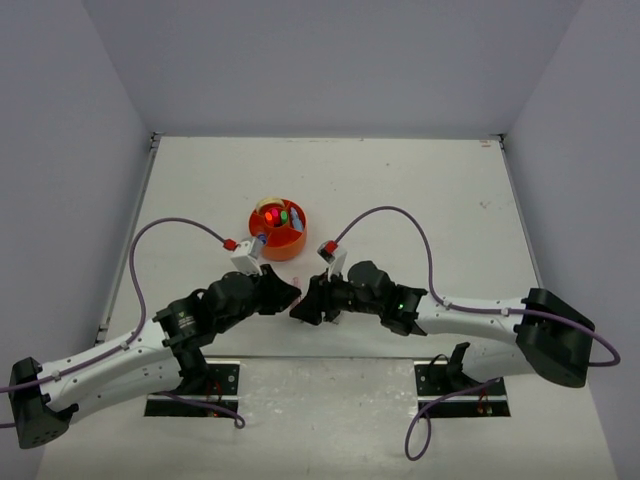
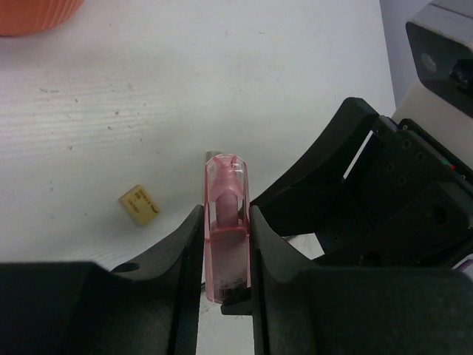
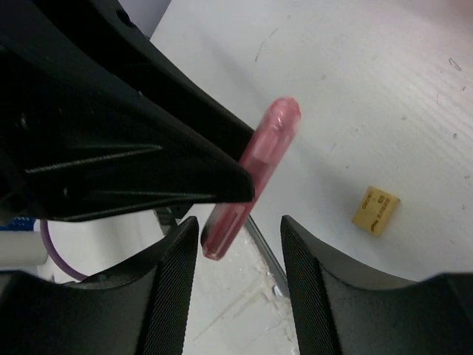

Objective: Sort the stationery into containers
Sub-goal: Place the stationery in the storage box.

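Robotics lab test cell: bare grey walls [image 1: 330, 60] around white table [image 1: 420, 190].

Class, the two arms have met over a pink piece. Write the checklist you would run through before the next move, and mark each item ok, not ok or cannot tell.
1. Left pincer clamps the pink capsule piece: ok, both fingers press its sides.
2. Right pincer is open: ok, its jaws stand either side of the piece's free end.
3. Right pincer touches the piece: not ok, gaps show on both sides.
4. Tan block is out of the way: ok, it lies apart on the table.
5. Orange organiser has a free compartment: cannot tell, too small.
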Controlling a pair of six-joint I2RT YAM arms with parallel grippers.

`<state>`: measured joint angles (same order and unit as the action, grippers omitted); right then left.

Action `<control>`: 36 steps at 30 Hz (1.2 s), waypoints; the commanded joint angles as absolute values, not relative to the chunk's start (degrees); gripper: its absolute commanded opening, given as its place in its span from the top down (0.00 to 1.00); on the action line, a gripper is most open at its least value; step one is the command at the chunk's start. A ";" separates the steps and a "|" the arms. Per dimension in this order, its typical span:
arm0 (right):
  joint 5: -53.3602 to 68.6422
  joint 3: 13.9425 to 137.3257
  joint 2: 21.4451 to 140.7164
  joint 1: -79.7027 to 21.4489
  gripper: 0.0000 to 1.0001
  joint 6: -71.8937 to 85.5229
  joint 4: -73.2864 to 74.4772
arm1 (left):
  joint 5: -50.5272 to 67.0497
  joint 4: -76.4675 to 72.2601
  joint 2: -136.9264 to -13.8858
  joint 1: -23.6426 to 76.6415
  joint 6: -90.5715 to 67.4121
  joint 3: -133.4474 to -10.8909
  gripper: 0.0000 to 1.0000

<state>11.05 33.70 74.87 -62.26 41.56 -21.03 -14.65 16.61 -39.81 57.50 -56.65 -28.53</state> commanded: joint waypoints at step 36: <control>-1.75 91.17 108.14 -42.19 0.95 20.01 24.59 | -40.87 45.03 -37.43 58.18 -34.11 -53.71 0.00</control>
